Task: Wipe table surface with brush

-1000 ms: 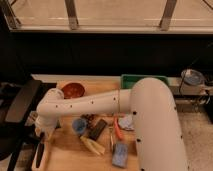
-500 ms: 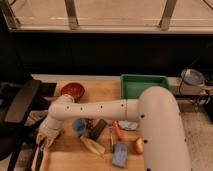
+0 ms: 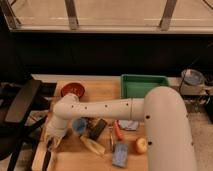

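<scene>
The light-wood table surface (image 3: 102, 93) fills the middle of the camera view. My white arm reaches across it from the right to the front left corner. There my gripper (image 3: 53, 143) points down and is shut on the upper end of the brush (image 3: 47, 160), a slender black stick that runs down toward the table's front left edge. The brush's lower end is cut off by the bottom of the view.
On the table are a red bowl (image 3: 73, 90), green tray (image 3: 144, 85), blue cup (image 3: 79, 125), dark block (image 3: 98, 129), red-orange handled tool (image 3: 118, 131), banana (image 3: 93, 146), apple (image 3: 140, 145) and blue packet (image 3: 120, 155). A black chair (image 3: 22, 102) stands at the left.
My gripper has moved down and slightly right toward the front left corner, and the brush has shifted with it. The arm has swung lower over the table.
</scene>
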Controlling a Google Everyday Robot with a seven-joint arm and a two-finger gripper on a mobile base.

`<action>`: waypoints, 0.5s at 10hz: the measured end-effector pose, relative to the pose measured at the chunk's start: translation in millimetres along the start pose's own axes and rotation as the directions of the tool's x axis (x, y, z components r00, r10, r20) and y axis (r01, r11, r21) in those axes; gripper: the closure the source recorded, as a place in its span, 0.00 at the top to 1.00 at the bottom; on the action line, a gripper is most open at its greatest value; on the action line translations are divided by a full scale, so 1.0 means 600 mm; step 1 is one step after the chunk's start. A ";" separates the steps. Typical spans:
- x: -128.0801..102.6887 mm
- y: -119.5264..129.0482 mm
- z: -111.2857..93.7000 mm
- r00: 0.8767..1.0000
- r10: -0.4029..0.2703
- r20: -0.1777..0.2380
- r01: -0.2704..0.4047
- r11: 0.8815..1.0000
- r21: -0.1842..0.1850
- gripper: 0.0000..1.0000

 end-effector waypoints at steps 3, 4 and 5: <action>0.044 -0.005 -0.016 0.999 0.018 -0.033 -0.019 0.999 -0.037 0.00; 0.051 -0.011 -0.017 0.999 0.012 -0.038 -0.014 0.999 -0.041 0.00; 0.057 -0.023 -0.017 0.999 0.000 -0.043 -0.001 0.999 -0.042 0.00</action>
